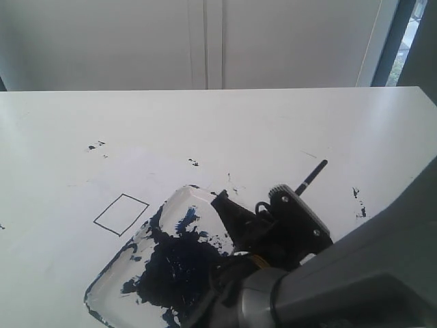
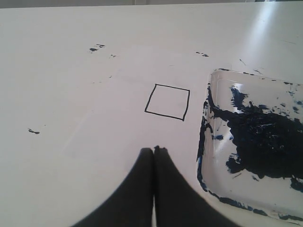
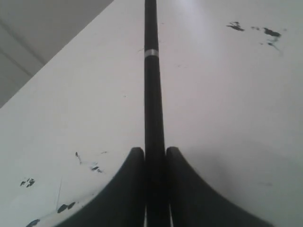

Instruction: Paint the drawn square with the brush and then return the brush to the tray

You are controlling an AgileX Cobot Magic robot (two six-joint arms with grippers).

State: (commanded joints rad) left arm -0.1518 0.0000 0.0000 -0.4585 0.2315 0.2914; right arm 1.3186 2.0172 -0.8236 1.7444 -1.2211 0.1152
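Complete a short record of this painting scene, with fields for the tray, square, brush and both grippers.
tray: clear plastic, smeared with dark blue-black paint
drawn square: outline only, unpainted, beside the tray
brush: thin black stick, tip out of sight
right gripper: shut on the brush
left gripper: shut, empty, drawn square ahead of it

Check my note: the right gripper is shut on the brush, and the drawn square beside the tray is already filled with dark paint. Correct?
Not quite. The drawn square is blank, only outlined, as the left wrist view shows. The right gripper is shut on the brush, and the square lies beside the tray.
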